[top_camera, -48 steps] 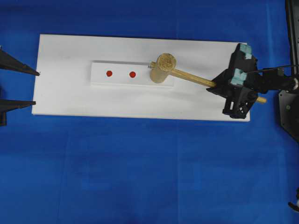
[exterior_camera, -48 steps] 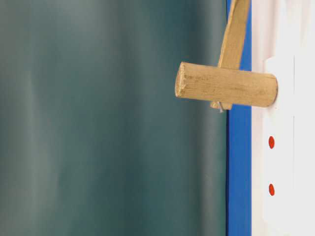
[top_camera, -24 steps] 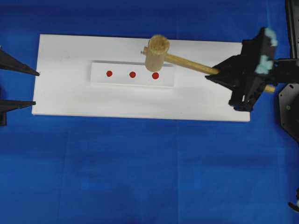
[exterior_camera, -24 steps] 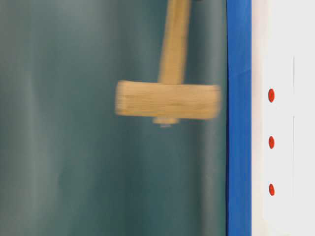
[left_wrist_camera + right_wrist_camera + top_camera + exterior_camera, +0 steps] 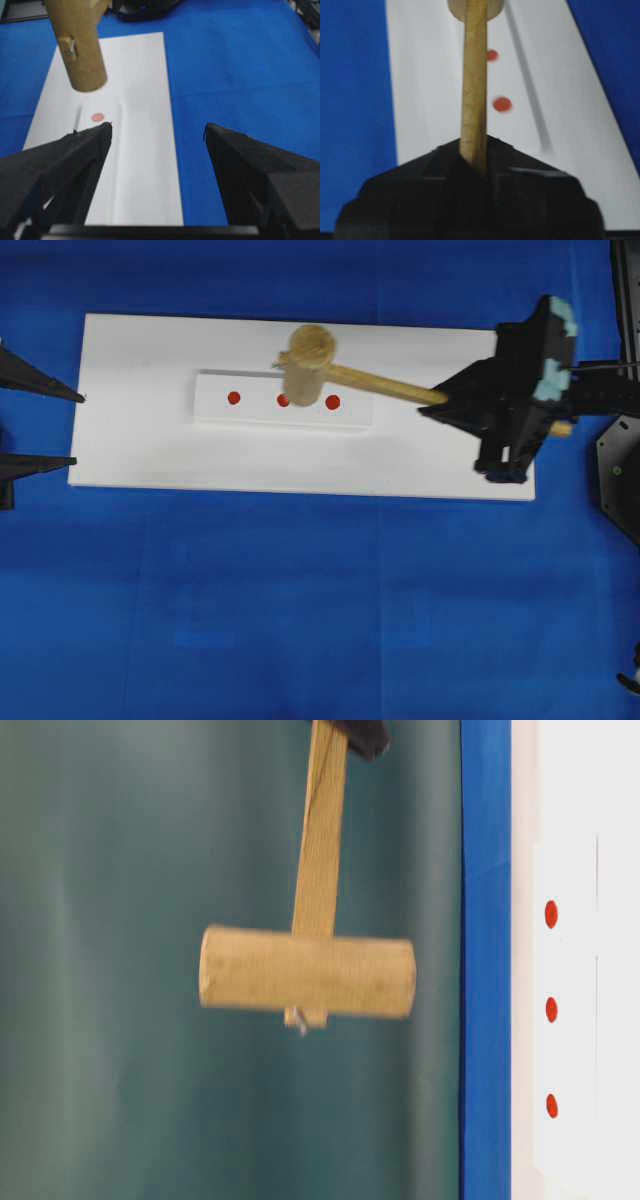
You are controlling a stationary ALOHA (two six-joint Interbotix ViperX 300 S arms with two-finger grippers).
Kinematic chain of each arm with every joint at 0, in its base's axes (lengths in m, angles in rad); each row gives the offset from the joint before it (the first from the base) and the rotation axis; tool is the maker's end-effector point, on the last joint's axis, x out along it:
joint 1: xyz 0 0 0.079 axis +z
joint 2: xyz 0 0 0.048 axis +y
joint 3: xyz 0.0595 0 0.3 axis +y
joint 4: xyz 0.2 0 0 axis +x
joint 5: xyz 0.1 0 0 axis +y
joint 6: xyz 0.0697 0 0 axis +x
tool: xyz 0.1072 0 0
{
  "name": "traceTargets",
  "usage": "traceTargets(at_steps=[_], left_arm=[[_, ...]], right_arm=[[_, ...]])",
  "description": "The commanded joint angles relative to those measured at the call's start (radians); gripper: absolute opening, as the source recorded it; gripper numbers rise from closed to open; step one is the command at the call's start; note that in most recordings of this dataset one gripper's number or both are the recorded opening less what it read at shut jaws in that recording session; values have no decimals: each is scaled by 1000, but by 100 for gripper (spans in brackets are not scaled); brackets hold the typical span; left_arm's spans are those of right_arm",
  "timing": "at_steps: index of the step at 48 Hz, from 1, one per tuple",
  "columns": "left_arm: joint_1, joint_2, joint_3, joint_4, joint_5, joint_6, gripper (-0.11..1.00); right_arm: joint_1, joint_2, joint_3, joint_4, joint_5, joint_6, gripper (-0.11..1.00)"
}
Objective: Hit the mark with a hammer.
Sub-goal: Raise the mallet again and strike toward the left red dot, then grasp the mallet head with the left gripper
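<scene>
Gripping the hammer (image 5: 330, 375) by the far end of its handle, the right gripper (image 5: 455, 400) is clenched tight on the wood, with the arm reaching in from three o'clock in the overhead view and the wrist rolled so the claw lies on its side. In the right wrist view the handle runs straight up from the shut jaws toward twelve o'clock, the head just cut off at the top edge.

The table-level view shows the head well clear of the white board (image 5: 140, 450), hanging in the air with one round face turned toward it. From overhead the head sits over the raised strip (image 5: 215, 410) near the board's centre, covering most of the middle mark (image 5: 284, 400). The right mark (image 5: 333, 402) shows just beside the head at four o'clock, the left mark (image 5: 234, 397) apart at nine o'clock.

Over at nine o'clock the left gripper (image 5: 157, 135) is held high at the board's short edge, fingers spread wide, nothing between them, pointed along the board toward the hammer.
</scene>
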Motion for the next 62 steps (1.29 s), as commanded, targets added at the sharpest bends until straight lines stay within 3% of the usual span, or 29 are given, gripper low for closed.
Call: traceTargets(at_steps=[1, 15, 26, 40, 49, 62], left_arm=[[0, 9, -11, -2, -5, -2, 72], [0, 9, -11, -2, -5, -2, 72], [0, 9, -11, -2, -5, -12, 72], [0, 32, -8, -2, -38, -57, 72], [0, 149, -3, -2, -207, -61, 72], [0, 379, -49, -5, -373, -61, 83]], right_arm=[[15, 41, -80, -11, 3, -5, 1], [77, 224, -273, -92, 25, -31, 1], [91, 327, -383, -112, 55, -49, 1], [91, 339, -393, -114, 55, -51, 1], [91, 339, -393, -112, 41, -51, 1], [91, 337, -391, -112, 34, -52, 1]])
